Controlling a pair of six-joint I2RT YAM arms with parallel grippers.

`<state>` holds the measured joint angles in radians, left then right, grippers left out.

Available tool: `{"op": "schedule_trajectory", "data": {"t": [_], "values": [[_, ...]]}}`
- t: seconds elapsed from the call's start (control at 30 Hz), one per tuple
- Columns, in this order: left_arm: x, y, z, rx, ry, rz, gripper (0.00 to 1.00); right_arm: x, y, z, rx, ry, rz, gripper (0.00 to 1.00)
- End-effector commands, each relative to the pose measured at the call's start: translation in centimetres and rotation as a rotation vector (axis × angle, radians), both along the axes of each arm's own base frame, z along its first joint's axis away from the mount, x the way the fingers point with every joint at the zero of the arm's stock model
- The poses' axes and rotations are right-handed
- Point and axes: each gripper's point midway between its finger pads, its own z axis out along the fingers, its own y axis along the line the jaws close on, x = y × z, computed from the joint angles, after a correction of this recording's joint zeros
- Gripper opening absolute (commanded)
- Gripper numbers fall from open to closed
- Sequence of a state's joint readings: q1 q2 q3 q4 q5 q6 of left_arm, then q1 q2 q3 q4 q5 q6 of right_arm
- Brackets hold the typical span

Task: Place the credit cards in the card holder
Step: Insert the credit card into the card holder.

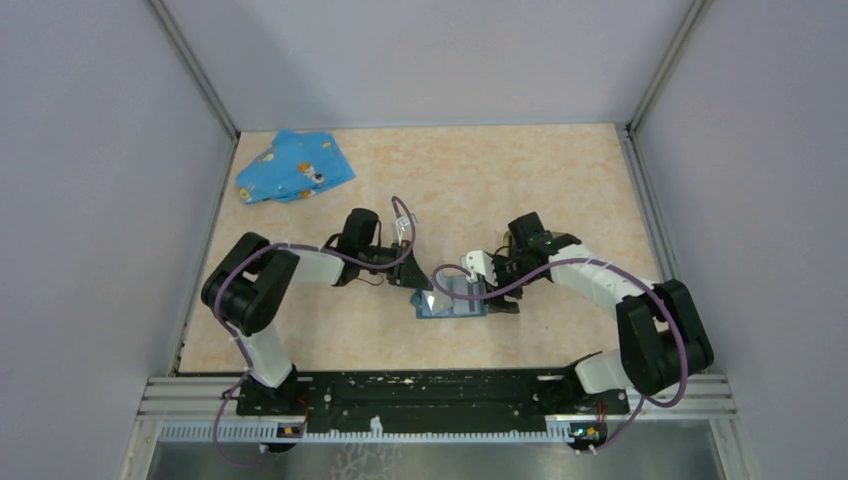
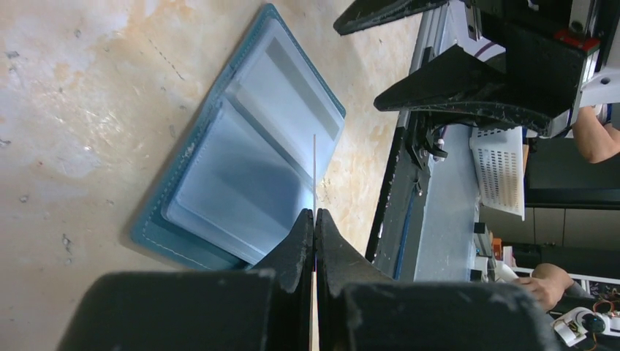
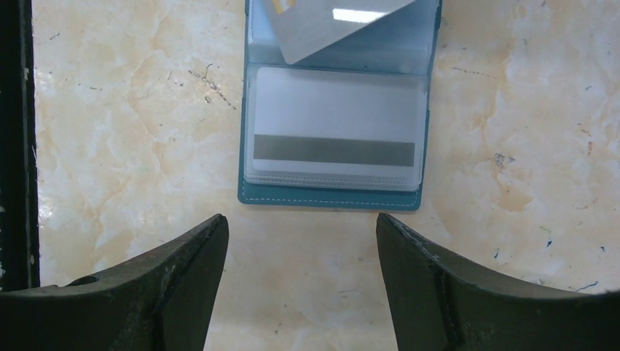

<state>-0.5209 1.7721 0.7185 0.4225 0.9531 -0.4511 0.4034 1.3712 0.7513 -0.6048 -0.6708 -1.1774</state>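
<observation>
Top view: the open card holder [image 1: 452,300] lies flat on the tabletop [image 1: 560,190] between the two grippers, and a blue cloth [image 1: 295,165] lies well apart at the far left corner. The left gripper [image 1: 420,288] meets the holder's left edge, while the right gripper [image 1: 500,300] is at its right edge.

Left wrist view: the left gripper [image 2: 314,216] is pinched on a card [image 2: 314,168], which is seen edge-on as a thin line above the holder's clear sleeves [image 2: 248,161].

Right wrist view: the right gripper [image 3: 300,234] stands wide, holds nothing, and is just short of the holder's teal rim [image 3: 329,199]. Here the held card [image 3: 329,25] shows its face, tilted over the far sleeve. A second card [image 3: 335,128] with a dark stripe sits in the near sleeve.
</observation>
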Motion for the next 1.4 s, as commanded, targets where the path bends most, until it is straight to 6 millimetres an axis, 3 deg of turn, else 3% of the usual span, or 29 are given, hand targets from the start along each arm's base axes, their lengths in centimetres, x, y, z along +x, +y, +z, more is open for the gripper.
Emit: {"op": "schedule_trajectory", "data": {"t": [0.0, 0.27, 0.83, 1.37], "values": [[0.6, -0.4, -0.1, -0.018, 0.02, -0.022, 0.0, 0.2, 0.9, -0.4, -0.009, -0.012, 0.015, 0.72], [0.9, -0.7, -1.1, -0.006, 0.069, -0.008, 0.0, 0.7, 1.0, -1.4, -0.064, -0.01, -0.011, 0.63], [1.2, -0.3, -3.9, 0.096, 0.192, 0.065, 0.0, 0.7, 1.0, -2.0, -0.097, 0.005, -0.025, 0.6], [1.2, -1.0, -4.2, 0.093, 0.217, 0.06, 0.0, 0.5, 1.4, -2.9, -0.135, 0.029, -0.025, 0.54]]}}
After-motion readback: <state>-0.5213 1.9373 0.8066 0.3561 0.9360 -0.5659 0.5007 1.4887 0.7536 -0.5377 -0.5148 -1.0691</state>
